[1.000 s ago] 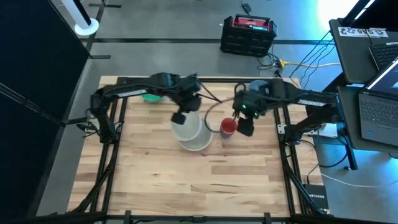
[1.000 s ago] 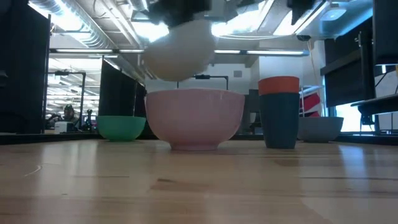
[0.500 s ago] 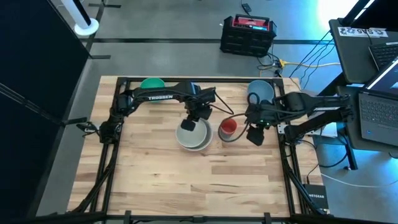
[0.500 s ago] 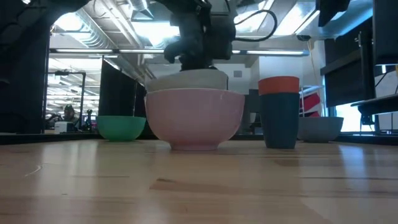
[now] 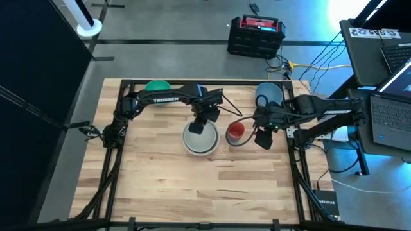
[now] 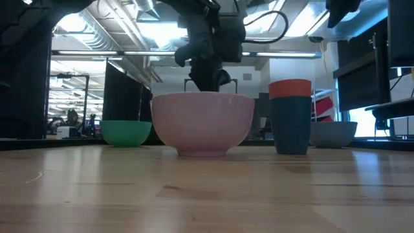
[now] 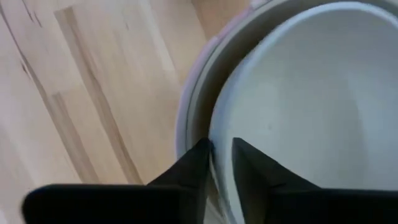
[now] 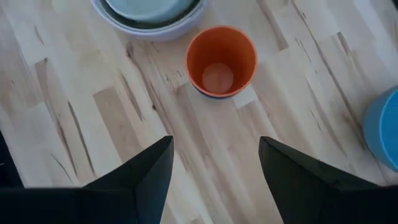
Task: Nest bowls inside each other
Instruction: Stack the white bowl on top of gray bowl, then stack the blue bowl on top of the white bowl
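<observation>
While nested, white bowl (image 7: 298, 93) rim sits between jaws.

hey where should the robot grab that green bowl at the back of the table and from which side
Pinch the rim of the green bowl from straight above, one finger inside and one outside. It stands upright, mouth up, alone near the table's back edge, so the thin rim is open and the rounded wall offers nothing flat.

In the low view the large bowl (image 6: 202, 123) hides the inner bowl; the light blue bowl (image 8: 384, 127) is in view.
</observation>
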Controlling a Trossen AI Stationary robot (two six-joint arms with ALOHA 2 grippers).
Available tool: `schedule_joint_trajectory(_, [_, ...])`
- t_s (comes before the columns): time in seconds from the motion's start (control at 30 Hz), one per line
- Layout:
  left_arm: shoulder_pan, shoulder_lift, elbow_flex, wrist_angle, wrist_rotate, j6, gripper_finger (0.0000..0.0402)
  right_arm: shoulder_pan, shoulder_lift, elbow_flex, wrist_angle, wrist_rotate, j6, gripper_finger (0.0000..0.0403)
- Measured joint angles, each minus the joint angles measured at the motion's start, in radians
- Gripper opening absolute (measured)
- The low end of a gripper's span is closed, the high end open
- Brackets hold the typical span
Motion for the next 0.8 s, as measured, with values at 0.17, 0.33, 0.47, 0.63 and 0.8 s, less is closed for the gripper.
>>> schedule_joint_trajectory(0.17, [-0.007, 0.000, 0.002, -0.001, 0.000, 0.006, 0.0108, 0.000, 0.000, 0.000, 0.036, 0.050, -0.026, 0.0221])
schedule_joint_trajectory(0.33, [0.006, -0.080, 0.002, -0.047, -0.057, -0.050, 0.0134, -0.088, 0.049, 0.000, 0.049, 0.109, -0.054, 0.0221])
schedule_joint_trajectory(0.47, [0.023, -0.179, 0.002, -0.092, -0.112, -0.127, 0.0144, -0.190, 0.105, 0.001, 0.066, 0.150, -0.076, 0.0221])
schedule_joint_trajectory(0.63, [0.044, -0.302, 0.003, -0.149, -0.181, -0.224, 0.0157, -0.317, 0.175, 0.001, 0.086, 0.200, -0.103, 0.0221])
schedule_joint_trajectory(0.8, [0.074, -0.442, 0.002, -0.191, -0.213, -0.290, 0.0162, -0.530, 0.311, 0.001, 0.045, 0.210, -0.177, 0.0221])
